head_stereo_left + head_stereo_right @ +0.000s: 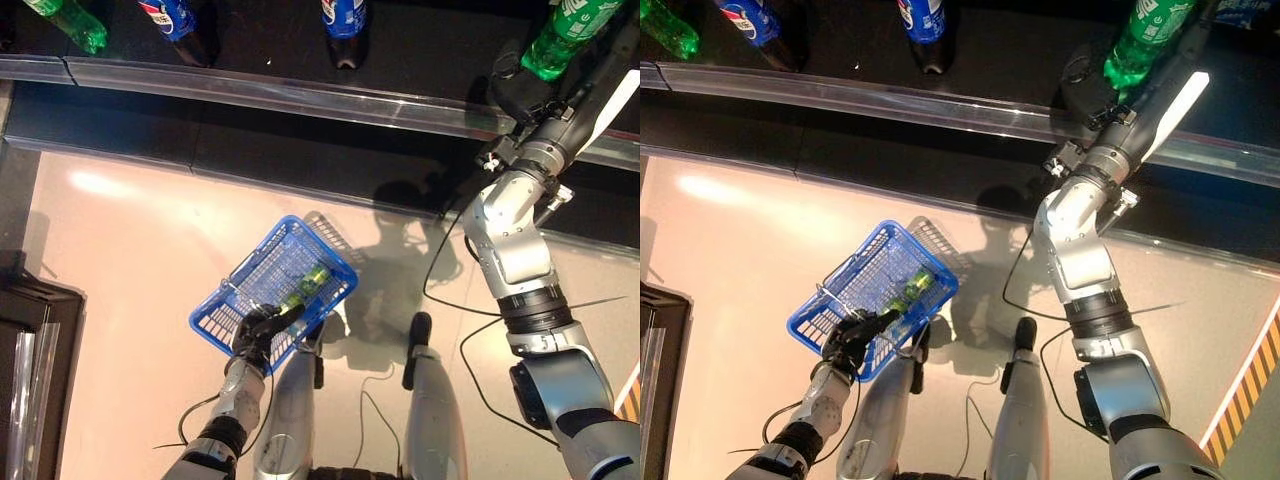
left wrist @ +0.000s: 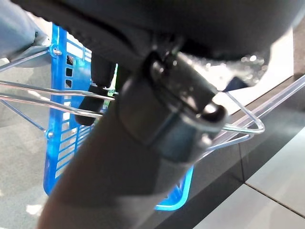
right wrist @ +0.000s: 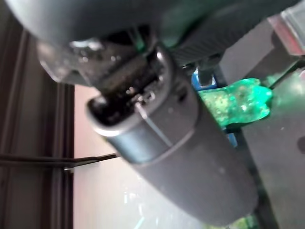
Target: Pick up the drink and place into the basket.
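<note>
Labels show on the bottles, blue-and-red on the blue ones and white lettering on the green ones, but none is told here beyond its colours. On the dark shelf (image 1: 300, 60) stand a green bottle at the far left (image 1: 72, 22), two blue-labelled bottles (image 1: 170, 18) and (image 1: 343, 20), and at the right the green drink bottle (image 1: 570, 35) with its green-and-white label. The right hand (image 1: 520, 92) is raised to the shelf and sits against the lower part of that green drink bottle; whether its fingers are curled round the bottle cannot be told, since the right wrist view shows only the hand's dark bulk with the green bottle beyond it. The left hand (image 1: 258, 335) hangs low over the pale floor (image 1: 130, 260) with its fingers curled round the wire handle (image 2: 238, 125) of the blue basket (image 1: 232, 290). Another green bottle (image 1: 308, 285) already lies on its side inside the basket, near the rim closest to the left hand.
</note>
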Tool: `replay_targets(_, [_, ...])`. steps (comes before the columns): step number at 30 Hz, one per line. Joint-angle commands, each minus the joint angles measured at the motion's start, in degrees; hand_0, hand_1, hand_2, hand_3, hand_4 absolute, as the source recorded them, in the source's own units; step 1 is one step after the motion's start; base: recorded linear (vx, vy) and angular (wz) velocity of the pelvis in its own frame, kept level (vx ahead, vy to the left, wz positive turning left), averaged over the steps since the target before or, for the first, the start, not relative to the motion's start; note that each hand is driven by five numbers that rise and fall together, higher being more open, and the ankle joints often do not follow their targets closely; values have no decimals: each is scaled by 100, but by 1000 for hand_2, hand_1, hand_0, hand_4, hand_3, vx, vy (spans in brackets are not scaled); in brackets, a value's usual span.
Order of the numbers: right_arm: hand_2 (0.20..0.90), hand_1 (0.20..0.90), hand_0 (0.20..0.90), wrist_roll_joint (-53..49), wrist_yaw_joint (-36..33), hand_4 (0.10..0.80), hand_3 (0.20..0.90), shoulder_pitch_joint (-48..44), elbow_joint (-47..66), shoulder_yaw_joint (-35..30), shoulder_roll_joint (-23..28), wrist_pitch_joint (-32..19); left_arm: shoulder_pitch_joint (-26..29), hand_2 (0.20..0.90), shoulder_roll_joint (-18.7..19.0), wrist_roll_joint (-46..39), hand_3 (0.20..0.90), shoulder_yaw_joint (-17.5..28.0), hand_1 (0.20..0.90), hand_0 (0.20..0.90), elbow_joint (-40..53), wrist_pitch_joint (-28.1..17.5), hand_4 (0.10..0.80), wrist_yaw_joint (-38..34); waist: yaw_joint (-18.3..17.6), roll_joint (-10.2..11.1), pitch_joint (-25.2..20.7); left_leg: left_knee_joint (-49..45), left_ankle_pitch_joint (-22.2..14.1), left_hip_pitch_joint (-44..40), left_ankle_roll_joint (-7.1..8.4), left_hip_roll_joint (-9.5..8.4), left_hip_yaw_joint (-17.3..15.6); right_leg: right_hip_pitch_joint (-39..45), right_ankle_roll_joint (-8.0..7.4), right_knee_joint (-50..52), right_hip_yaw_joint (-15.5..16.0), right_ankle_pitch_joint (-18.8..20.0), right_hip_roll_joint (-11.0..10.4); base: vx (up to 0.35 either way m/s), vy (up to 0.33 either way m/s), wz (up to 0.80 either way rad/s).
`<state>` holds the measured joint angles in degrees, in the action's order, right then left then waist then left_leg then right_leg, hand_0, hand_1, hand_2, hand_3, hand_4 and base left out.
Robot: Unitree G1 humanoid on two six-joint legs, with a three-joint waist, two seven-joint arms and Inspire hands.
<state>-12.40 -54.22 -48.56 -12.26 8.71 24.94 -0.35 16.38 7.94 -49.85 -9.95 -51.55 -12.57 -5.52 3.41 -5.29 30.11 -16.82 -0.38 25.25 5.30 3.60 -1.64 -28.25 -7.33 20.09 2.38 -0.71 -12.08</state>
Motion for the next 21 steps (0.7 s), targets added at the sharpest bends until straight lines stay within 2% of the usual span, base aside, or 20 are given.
replay_targets(1, [900, 900, 900, 376, -154, 800, 900, -370, 1097, -339, 241, -251, -780, 300, 103, -7, 200, -144, 300, 300, -39, 6, 100, -127, 23, 65, -31, -175, 170, 184, -343, -164, 174, 143, 454, 23, 154, 53, 49, 12, 10, -3])
replay_targets(21, [900, 900, 900, -179, -470, 800, 900, -1318, 289, -276, 669, -53, -780, 300, 278, -47, 200, -316, 300, 300, 134, 161, 100, -141, 144, -87, -31, -247, 181, 505, -389, -239, 162, -208, 458, 100, 148, 75, 11, 3, 0, -1])
